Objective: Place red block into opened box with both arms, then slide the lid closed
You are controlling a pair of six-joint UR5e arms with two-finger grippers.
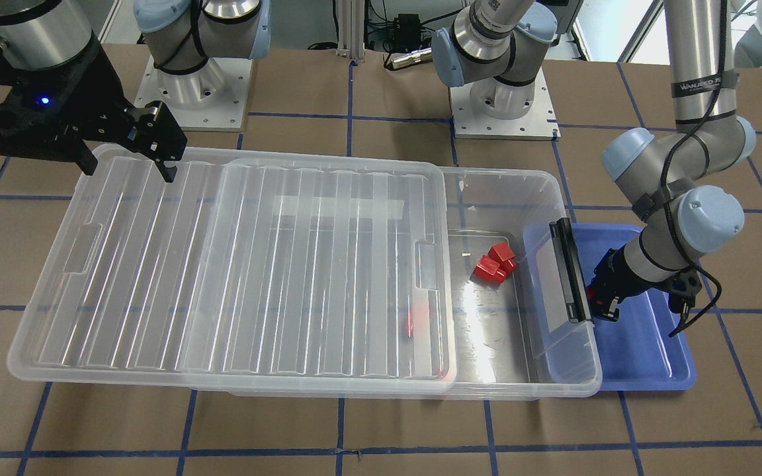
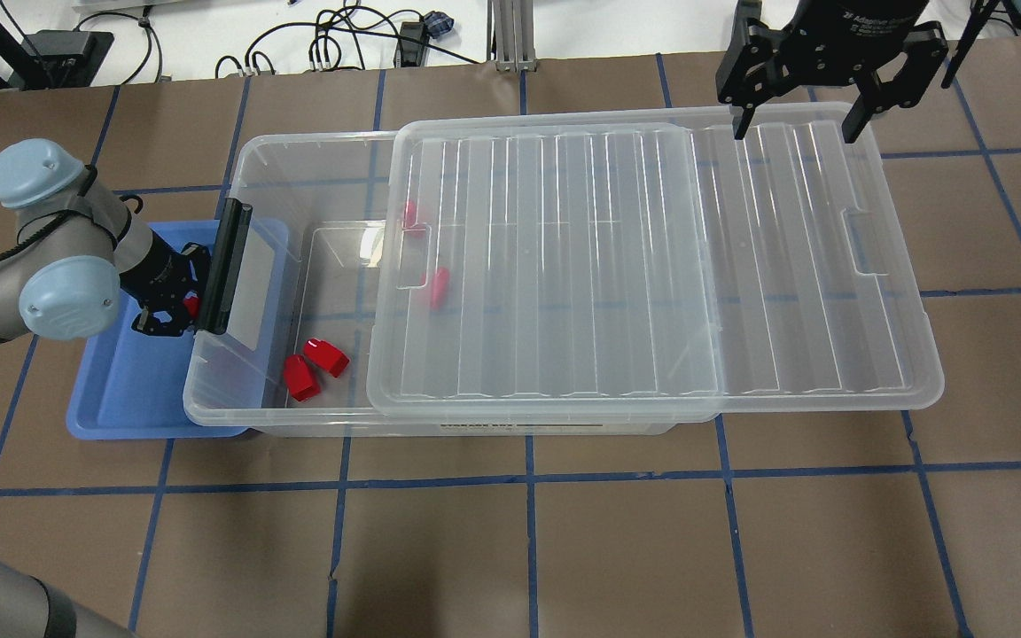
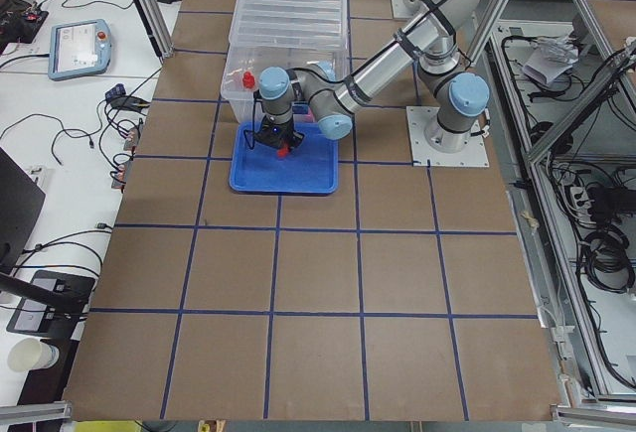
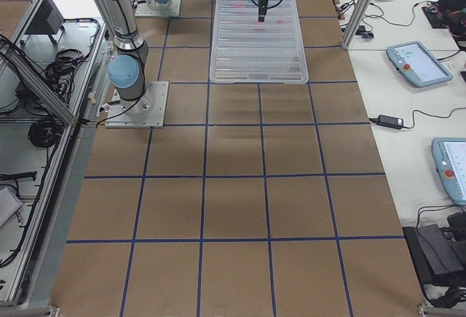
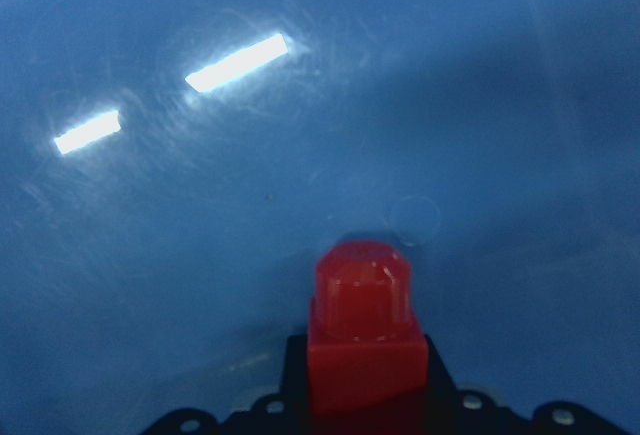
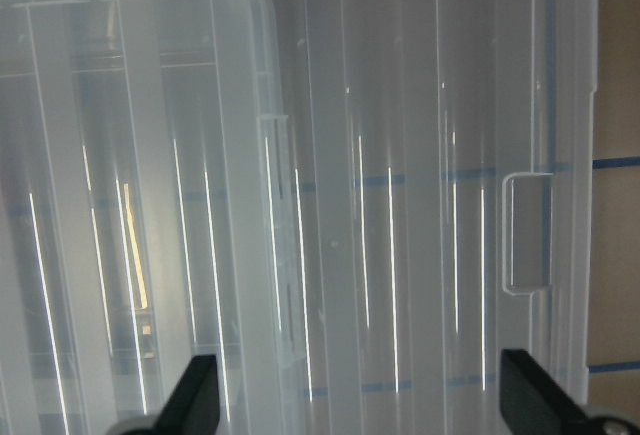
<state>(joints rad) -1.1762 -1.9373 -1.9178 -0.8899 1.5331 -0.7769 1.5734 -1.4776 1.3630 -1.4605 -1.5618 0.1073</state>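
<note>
Block point(image 5: 365, 315): bright red, glossy, with a squarish body and one rounded stud. The stud points away from the wrist camera, toward the tray floor.
Block, place: low inside the tray point(image 2: 120, 399), just outside the box's short end. Whether it touches the tray floor cannot be told.
Left tool point(image 2: 165, 301): closed on the block, which fills its gap. It grips nothing else.
Deciding relation: the box's open part lies from the block toward the robot's right, across the bar point(image 2: 225, 266) and the end wall. The block most likely has to go up and over that wall. The left arm is the nearer one and the right arm is well apart.
Box point(image 2: 315, 142): clear, with its long axis running left to right along the tabletop. Only the end by the bar is uncovered.
Lid point(image 2: 652, 266): ribbed and translucent, lying on the box with its long axis along the box's. It is slid toward the robot's right and overhangs that end, so closing it should mean a push toward the robot's left.
Right tool point(image 2: 794, 133): fingers spread wide, holding nothing. It hovers over the far long edge of the lid's overhanging end.
Spare blocks point(image 2: 315, 368): two red ones lie side by side on the uncovered box floor. Two more red shapes show through the lid.
Tabletop point(image 2: 564, 532): brown, gridded with blue tape.
</note>
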